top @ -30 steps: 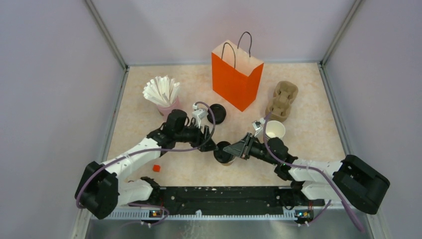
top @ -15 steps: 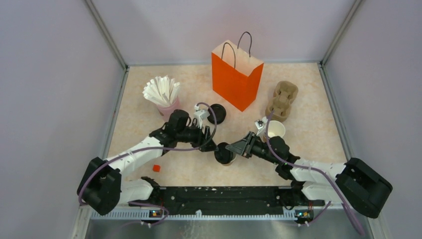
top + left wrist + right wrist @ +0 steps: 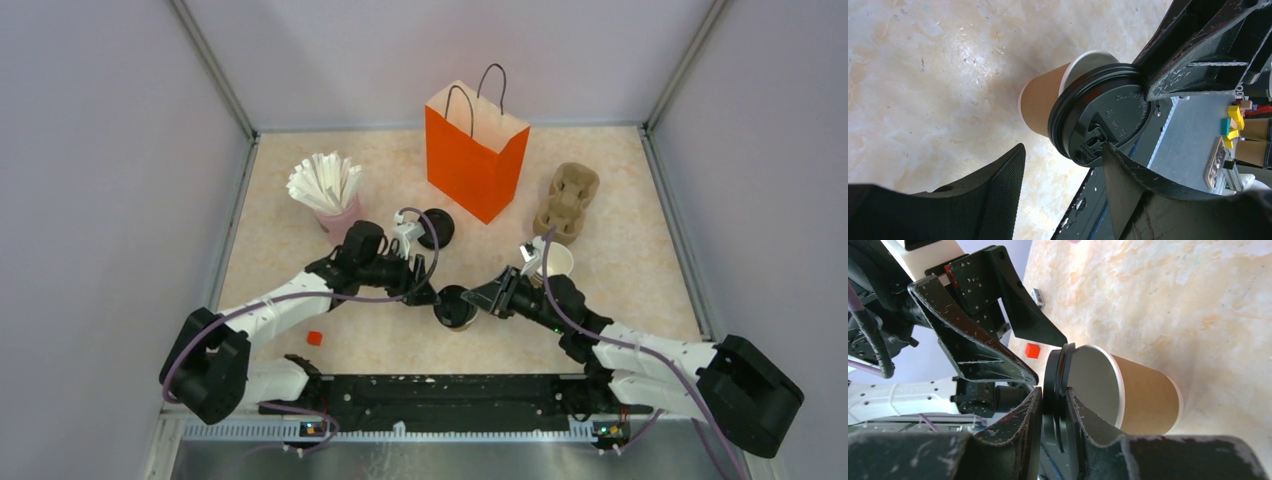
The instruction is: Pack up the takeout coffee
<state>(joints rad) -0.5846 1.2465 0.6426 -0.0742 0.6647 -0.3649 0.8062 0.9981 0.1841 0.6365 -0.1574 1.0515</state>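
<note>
The takeout coffee is a small brown cup with a black lid, standing near the middle front of the table. In the right wrist view the lid sits tilted against the cup's white rim. My right gripper is shut on the lid's edge. My left gripper is open just left of the cup, one finger close to the lid. The orange bag stands open at the back.
A separate black lid lies behind my left gripper. A lidless cup stands behind my right wrist, a cardboard cup carrier beyond it. A pink holder of white straws is at the left. A red cube lies front left.
Both arms have shifted only slightly around the cup. My right gripper stays shut on the lid. The cup has barely moved.
</note>
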